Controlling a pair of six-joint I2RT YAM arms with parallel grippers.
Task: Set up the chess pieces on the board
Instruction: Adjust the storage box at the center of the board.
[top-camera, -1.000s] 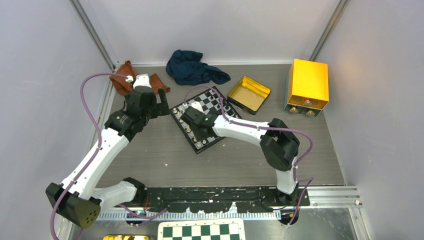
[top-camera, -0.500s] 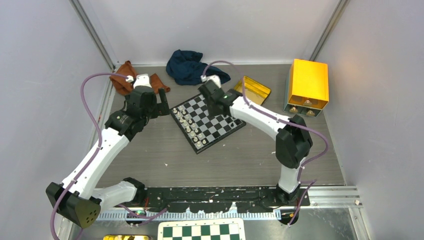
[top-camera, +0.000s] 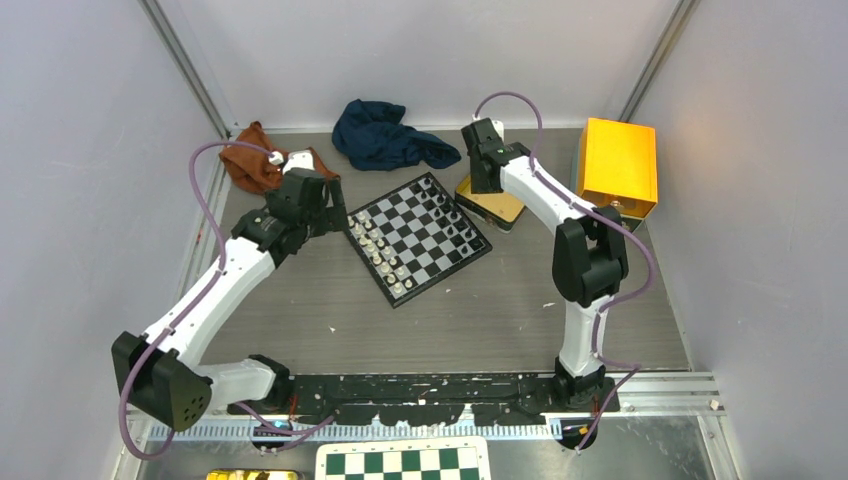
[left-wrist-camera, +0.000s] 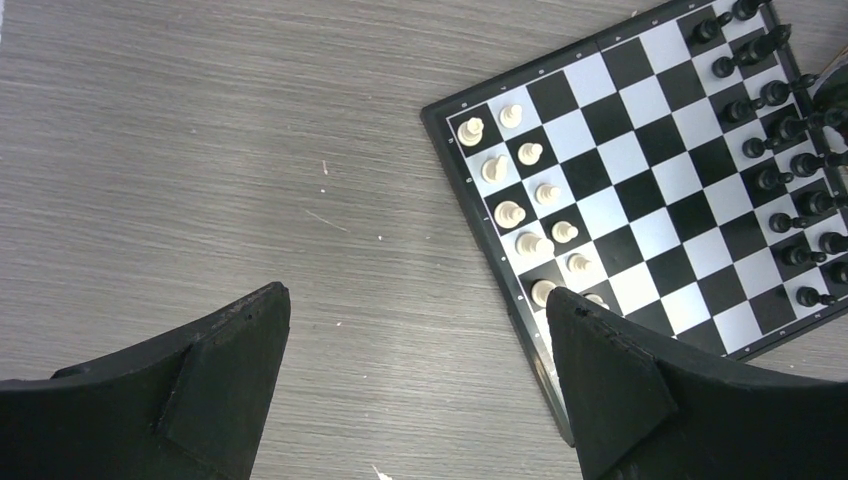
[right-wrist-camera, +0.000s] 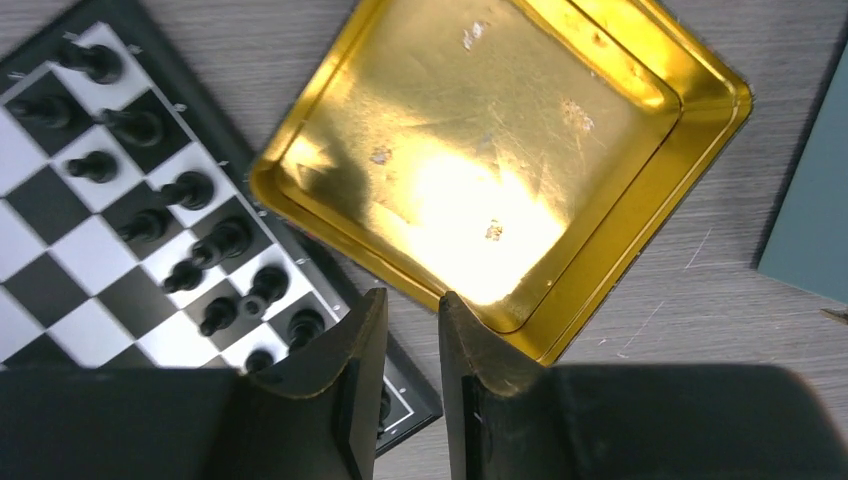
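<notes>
left hand (left-wrist-camera: 415, 295) hangs with its fingers spread wide and nothing between them, over bare counter (left-wrist-camera: 200, 150) just beside the board (left-wrist-camera: 650, 170). one of its fingers hides the near end of that side of the board. right hand (right-wrist-camera: 411, 297) has its fingers drawn close, with only a thin slit between them and nothing seen in it. it hovers over the edge of a gold tray (right-wrist-camera: 480, 150). the tray lies just beside one corner of the board; whether they touch i cannot tell. the board sits askew near the middle of the counter. cream pieces (left-wrist-camera: 520, 200) stand in two rows along one edge and black pieces (left-wrist-camera: 790, 170) in two rows along the opposite edge. a yellow box (top-camera: 618, 165), a blue cloth (top-camera: 385, 135) and a rust cloth (top-camera: 250, 165) lie toward the far side.
</notes>
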